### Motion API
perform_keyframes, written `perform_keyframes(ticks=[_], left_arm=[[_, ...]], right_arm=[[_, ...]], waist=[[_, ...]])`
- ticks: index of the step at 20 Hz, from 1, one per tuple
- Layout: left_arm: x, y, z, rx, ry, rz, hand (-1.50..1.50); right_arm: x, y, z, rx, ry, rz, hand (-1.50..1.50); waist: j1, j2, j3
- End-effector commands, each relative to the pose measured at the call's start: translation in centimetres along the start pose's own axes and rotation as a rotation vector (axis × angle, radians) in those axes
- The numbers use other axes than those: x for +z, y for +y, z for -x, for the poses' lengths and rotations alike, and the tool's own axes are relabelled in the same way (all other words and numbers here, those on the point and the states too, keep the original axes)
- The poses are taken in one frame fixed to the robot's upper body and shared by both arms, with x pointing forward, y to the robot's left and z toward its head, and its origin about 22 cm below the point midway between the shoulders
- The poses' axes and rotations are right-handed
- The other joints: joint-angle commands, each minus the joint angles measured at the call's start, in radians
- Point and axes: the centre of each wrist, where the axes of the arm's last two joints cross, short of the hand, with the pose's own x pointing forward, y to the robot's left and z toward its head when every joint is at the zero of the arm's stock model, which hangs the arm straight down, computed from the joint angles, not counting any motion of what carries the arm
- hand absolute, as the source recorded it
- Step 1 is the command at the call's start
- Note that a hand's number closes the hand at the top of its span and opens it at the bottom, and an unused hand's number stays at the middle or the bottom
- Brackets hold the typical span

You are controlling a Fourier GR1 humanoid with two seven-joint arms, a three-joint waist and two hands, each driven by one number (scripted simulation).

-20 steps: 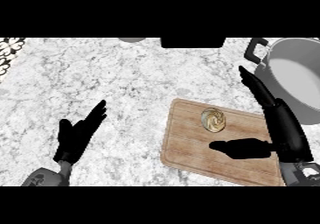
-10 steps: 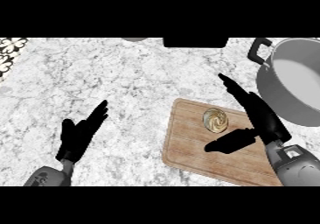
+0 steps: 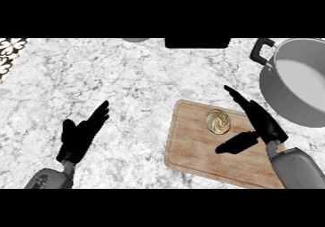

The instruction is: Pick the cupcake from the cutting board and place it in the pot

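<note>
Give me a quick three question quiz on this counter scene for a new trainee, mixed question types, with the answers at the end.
1. True or false: the cupcake is already inside the pot.
2. Multiple choice: the right hand is A) curled round the cupcake, B) open beside the cupcake, over the cutting board, C) inside the pot.
3. Fill in: the left hand rests open over the ____, left of the board.

Key: 1 false, it sits on the cutting board. 2 B. 3 counter.
</note>
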Motion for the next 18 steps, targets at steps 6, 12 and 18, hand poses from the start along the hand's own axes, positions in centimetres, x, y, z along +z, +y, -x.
perform_keyframes(ticks=[6, 12, 18], left_arm=[[-1.3, 0.4, 0.2, 0.004, 0.017, 0.009, 0.00], [0.3, 0.2, -0.5, 0.009, 0.011, 0.007, 0.00], [0.1, -0.1, -1.4, 0.008, 0.010, -0.012, 0.00]], right_arm=[[-0.4, 0.8, 4.5, -0.066, -0.049, 0.000, -1.50], [-0.9, -0.4, 6.5, -0.253, -0.154, -0.038, -1.50], [-1.4, 2.3, 5.8, -0.371, -0.141, -0.066, -1.50]], waist=[[-0.004, 0.000, 0.000], [0.001, 0.000, 0.000], [-0.001, -0.001, 0.000]])
